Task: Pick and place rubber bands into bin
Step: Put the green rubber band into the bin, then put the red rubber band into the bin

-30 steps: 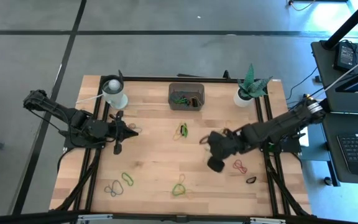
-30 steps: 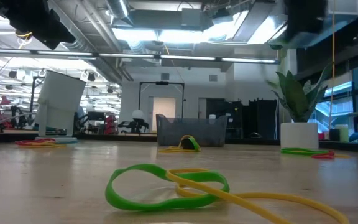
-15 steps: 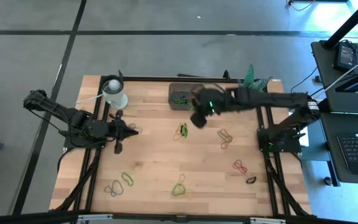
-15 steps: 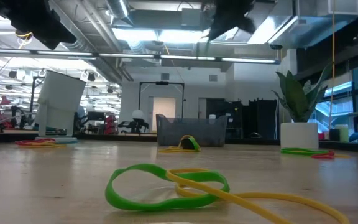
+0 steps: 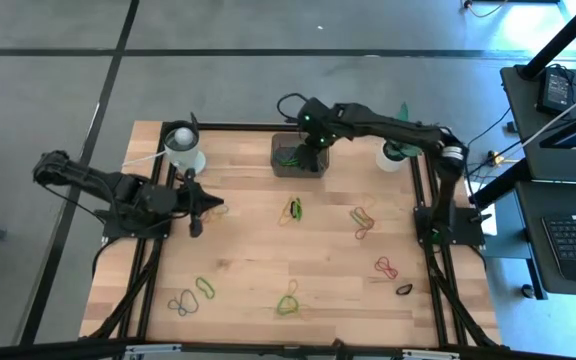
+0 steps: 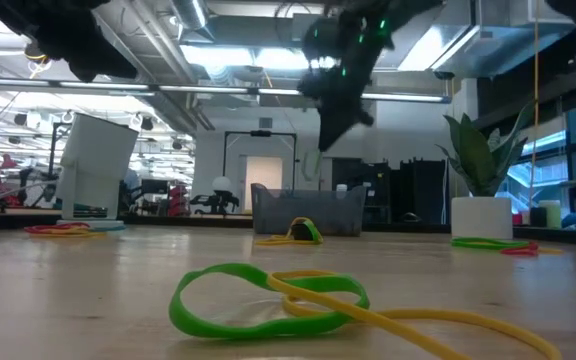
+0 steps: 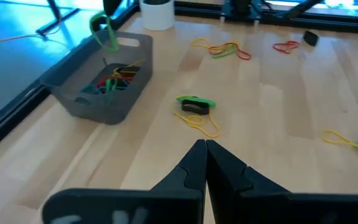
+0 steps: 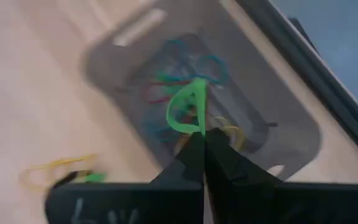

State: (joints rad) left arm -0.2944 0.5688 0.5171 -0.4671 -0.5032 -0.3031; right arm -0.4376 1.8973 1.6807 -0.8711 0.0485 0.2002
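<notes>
Hovering at upper centre over the bin, right pincer clenched on a green rubber band. Best released only once centred between the walls. Left pincer clenched empty, parked at left of desk.

You see the surface from straight above, from its edge, and from both wrists; all share the bin.

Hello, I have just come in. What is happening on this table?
The robot is collecting rubber bands into the bin. The right pincer is shut on a green rubber band and holds it above the bin, which already has several bands inside. The left pincer is shut and empty, waiting at the left side of the table. More bands lie scattered on the wood.
</notes>
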